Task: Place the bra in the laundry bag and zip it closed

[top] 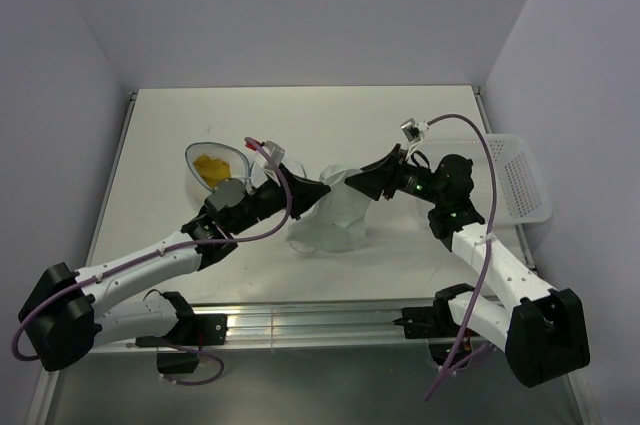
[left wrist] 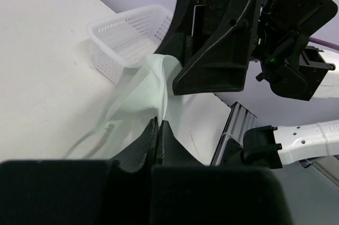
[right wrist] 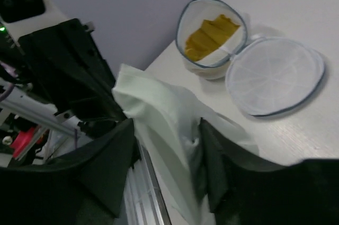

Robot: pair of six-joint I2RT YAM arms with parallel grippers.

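bra pinched up between two tools, bag open behind

nearest, a metal rail [top: 320, 325] runs along the table's [top: 300, 115] front edge, between the two arm bases. just past it, in the middle of the table, sits the bra [top: 325, 225], a pale, almost white heap of cloth with its top drawn up into a peak. both tools meet at that peak from opposite sides.

the left tool [left wrist: 159, 123] has its fingers pressed together, with the edge of the cloth nipped at the tips. the right tool [right wrist: 167, 129] has its fingers standing apart, and a thick fold of the bra lies in the gap, against one inner face only. it does not squeeze the fold yet.

behind the left wrist, to the left of the bra and apart from it, the laundry bag [right wrist: 273, 77] lies unzipped, its two mesh halves spread open. the deeper half holds something yellow [right wrist: 209, 34]. the left arm's wrist sits just in front of the bag.

at the right edge of the table, behind the right arm, stands a white basket [top: 520, 180] full of small holes.
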